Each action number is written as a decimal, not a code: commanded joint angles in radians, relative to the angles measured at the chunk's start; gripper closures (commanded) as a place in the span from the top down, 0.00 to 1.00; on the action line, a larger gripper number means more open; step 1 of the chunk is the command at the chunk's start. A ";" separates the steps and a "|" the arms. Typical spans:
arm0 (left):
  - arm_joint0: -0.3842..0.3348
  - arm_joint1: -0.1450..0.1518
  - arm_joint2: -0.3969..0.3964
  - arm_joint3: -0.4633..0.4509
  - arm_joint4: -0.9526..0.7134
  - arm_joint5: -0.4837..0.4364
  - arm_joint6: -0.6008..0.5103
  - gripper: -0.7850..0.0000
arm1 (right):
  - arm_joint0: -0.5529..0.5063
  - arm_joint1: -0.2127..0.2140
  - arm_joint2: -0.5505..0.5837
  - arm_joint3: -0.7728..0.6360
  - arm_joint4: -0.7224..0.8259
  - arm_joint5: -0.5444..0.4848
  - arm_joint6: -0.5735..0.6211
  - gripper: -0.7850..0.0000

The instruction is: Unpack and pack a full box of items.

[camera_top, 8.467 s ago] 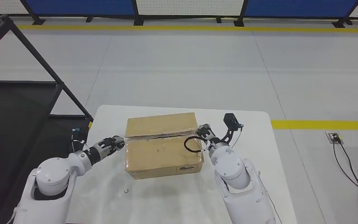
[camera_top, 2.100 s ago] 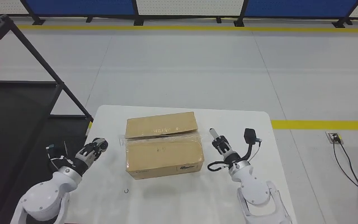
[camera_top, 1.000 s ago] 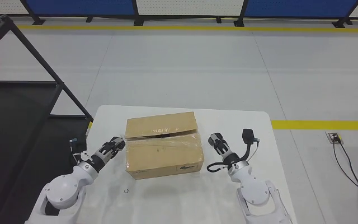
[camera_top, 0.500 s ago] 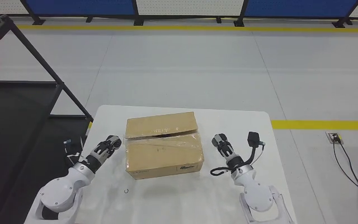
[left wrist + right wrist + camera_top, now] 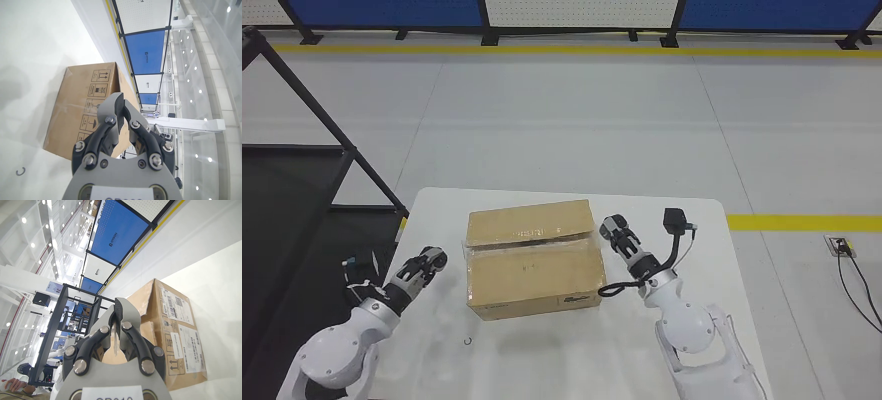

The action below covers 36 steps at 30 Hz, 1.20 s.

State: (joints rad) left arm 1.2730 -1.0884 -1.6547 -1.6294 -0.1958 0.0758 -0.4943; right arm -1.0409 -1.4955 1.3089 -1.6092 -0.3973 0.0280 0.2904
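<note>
A brown cardboard box (image 5: 532,262) lies in the middle of the white table (image 5: 692,225). Its top flaps are down, and the far flap (image 5: 530,221) sits slightly raised along the seam. My left gripper (image 5: 429,259) hovers a short way off the box's left end, shut and empty; in the left wrist view its fingertips (image 5: 122,100) meet in front of the box (image 5: 90,98). My right gripper (image 5: 614,229) is at the box's right end near the seam. It is shut on a thin clear strip of tape (image 5: 115,341) beside the labelled box (image 5: 175,330).
A small C-shaped ring (image 5: 470,344) lies on the table in front of the box, also seen as the ring (image 5: 20,171). A black metal frame (image 5: 317,175) stands off the table's left side. Bare table lies right of the box.
My right gripper has moved from the right of the box in to its right end by the seam. My left gripper has drawn back a little from the box's left end.
</note>
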 commanded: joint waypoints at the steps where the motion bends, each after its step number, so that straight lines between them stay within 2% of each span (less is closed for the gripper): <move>1: 0.008 0.001 0.006 -0.009 0.005 -0.013 -0.016 1.00 | 0.016 0.000 -0.009 0.010 0.000 0.000 0.005 0.00; 10: -0.036 -0.005 0.067 0.005 0.013 -0.011 -0.009 1.00 | 0.047 -0.002 -0.035 0.028 0.041 -0.040 0.021 0.00; 14: -0.051 -0.006 0.083 0.016 0.018 -0.019 -0.012 0.89 | 0.044 -0.001 -0.039 0.021 0.081 -0.078 0.034 0.00; 16: -0.056 -0.007 0.089 0.020 0.017 -0.023 -0.013 0.83 | 0.045 -0.001 -0.039 0.022 0.101 -0.093 0.042 0.00; 21: -0.066 -0.008 0.100 0.029 0.013 -0.034 -0.012 0.48 | 0.060 0.000 -0.047 0.041 0.118 -0.099 0.054 0.00; 23: -0.070 -0.009 0.102 0.034 0.013 -0.035 -0.006 0.43 | 0.068 -0.001 -0.053 0.049 0.129 -0.105 0.063 0.00; 27: -0.078 -0.010 0.105 0.044 0.008 -0.039 0.002 0.26 | 0.084 -0.001 -0.064 0.067 0.139 -0.111 0.067 0.00; 31: -0.087 -0.011 0.109 0.053 0.004 -0.037 0.002 0.00 | 0.094 -0.001 -0.071 0.081 0.146 -0.115 0.066 0.00; 36: -0.092 -0.011 0.112 0.055 0.004 -0.040 0.000 0.00 | 0.098 0.000 -0.072 0.086 0.150 -0.114 0.063 0.00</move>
State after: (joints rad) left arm 1.1808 -1.0994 -1.5422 -1.5735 -0.1912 0.0365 -0.4942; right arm -0.9434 -1.4957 1.2369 -1.5232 -0.2475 -0.0863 0.3543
